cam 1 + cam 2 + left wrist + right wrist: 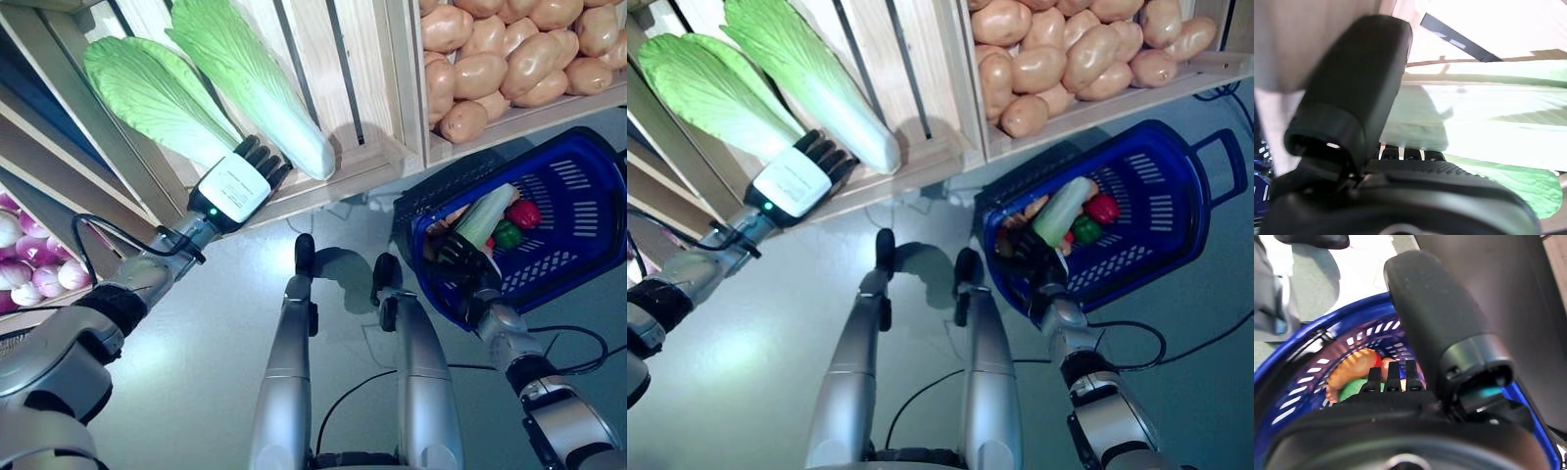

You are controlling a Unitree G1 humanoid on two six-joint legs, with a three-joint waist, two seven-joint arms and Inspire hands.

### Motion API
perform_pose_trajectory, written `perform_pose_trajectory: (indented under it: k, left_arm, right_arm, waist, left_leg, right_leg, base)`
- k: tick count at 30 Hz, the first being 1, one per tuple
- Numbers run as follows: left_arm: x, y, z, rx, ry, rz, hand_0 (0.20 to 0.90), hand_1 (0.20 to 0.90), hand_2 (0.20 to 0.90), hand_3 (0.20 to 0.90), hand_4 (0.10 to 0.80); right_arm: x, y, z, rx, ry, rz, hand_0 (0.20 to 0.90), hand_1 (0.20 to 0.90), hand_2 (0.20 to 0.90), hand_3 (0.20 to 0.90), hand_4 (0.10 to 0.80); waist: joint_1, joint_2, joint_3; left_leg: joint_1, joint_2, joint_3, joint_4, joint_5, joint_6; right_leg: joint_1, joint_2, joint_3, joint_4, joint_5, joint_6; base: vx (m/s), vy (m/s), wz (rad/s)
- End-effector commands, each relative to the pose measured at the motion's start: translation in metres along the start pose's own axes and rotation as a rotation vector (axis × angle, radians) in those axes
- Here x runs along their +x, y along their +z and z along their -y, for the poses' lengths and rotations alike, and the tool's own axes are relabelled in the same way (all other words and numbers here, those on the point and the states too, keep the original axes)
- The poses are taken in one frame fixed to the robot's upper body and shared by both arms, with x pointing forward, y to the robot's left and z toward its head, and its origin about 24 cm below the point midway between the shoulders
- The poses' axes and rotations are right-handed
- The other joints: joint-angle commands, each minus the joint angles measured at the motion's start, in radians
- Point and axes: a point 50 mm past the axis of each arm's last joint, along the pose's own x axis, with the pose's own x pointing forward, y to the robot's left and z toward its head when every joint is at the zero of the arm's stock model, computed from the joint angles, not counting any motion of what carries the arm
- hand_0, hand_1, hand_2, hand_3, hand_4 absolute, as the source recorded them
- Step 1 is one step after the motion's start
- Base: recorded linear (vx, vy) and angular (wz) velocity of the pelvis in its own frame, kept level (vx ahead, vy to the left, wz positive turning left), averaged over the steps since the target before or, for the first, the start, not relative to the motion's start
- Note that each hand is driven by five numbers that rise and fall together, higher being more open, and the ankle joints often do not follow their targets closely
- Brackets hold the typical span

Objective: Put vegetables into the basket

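Wooden crate edge (323,186) meets left hand (240,181), fingers straight against a cabbage (250,83). Right hand (458,257) hangs open in the blue basket (578,245); bare floor (196,333) lies between.

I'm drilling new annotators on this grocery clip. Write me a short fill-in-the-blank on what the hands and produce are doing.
1. The left hand reaches to a napa ____ in the wooden crate.
2. The right hand is open inside the blue ____.
3. The neighbouring crate is heaped with ____.
4. In the basket, the red pepper lies beside a ____ one.

Missing words: cabbage; basket; potatoes; green
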Motion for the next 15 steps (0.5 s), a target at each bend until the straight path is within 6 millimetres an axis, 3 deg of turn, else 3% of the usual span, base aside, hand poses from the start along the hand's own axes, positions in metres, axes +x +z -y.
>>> perform_pose_trajectory:
  k: [1, 12, 13, 14, 15]
  left_arm:
    - [0.003, -0.037, -0.013, 0.080, 0.079, -0.160, 0.900, 0.900, 0.900, 0.900, 0.800]
    - [-0.007, -0.047, -0.003, 0.147, 0.013, -0.166, 0.900, 0.900, 0.900, 0.900, 0.800]
    - [-0.008, -0.047, -0.001, 0.143, 0.010, -0.171, 0.771, 0.771, 0.771, 0.771, 0.714]
    - [-0.010, -0.047, 0.001, 0.140, 0.013, -0.176, 0.420, 0.420, 0.420, 0.420, 0.480]
    - [-0.010, -0.046, 0.001, 0.138, 0.014, -0.177, 0.300, 0.300, 0.300, 0.300, 0.400]
  right_arm:
    - [-0.005, 0.013, 0.017, -0.070, -0.012, 0.045, 0.900, 0.900, 0.900, 0.900, 0.800]
    - [-0.006, 0.022, 0.025, -0.085, -0.052, 0.071, 0.900, 0.900, 0.900, 0.900, 0.800]
    - [-0.006, 0.024, 0.026, -0.078, -0.056, 0.081, 0.900, 0.900, 0.900, 0.900, 0.800]
    - [-0.006, 0.025, 0.026, -0.070, -0.059, 0.089, 0.900, 0.900, 0.900, 0.900, 0.800]
    - [-0.006, 0.027, 0.026, -0.063, -0.062, 0.100, 0.900, 0.900, 0.900, 0.900, 0.800]
  waist:
    - [0.012, -0.003, -0.004]
    - [0.001, 0.007, -0.004]
    - [0.001, 0.007, -0.004]
    - [-0.001, 0.008, -0.004]
    - [-0.001, 0.008, -0.004]
  left_leg:
    - [-0.028, -0.009, 0.030, 0.083, -0.082, 0.004]
    - [-0.029, -0.014, 0.036, 0.075, -0.084, 0.004]
    - [-0.028, -0.015, 0.035, 0.075, -0.084, 0.003]
    - [-0.028, -0.016, 0.034, 0.076, -0.086, 0.002]
    - [-0.027, -0.016, 0.036, 0.074, -0.087, 0.003]
  right_leg:
    - [0.042, 0.009, 0.009, -0.138, 0.129, 0.026]
    - [0.037, 0.010, 0.017, -0.152, 0.128, 0.026]
    - [0.037, 0.010, 0.018, -0.154, 0.129, 0.027]
    - [0.037, 0.009, 0.019, -0.154, 0.129, 0.027]
    - [0.037, 0.008, 0.018, -0.154, 0.127, 0.027]
  base:
    - [0.002, 0.016, -0.05]
    - [-0.003, 0.014, -0.02]
    - [0.002, 0.021, -0.04]
    - [0.000, 0.000, 0.00]
    - [0.000, 0.000, 0.00]
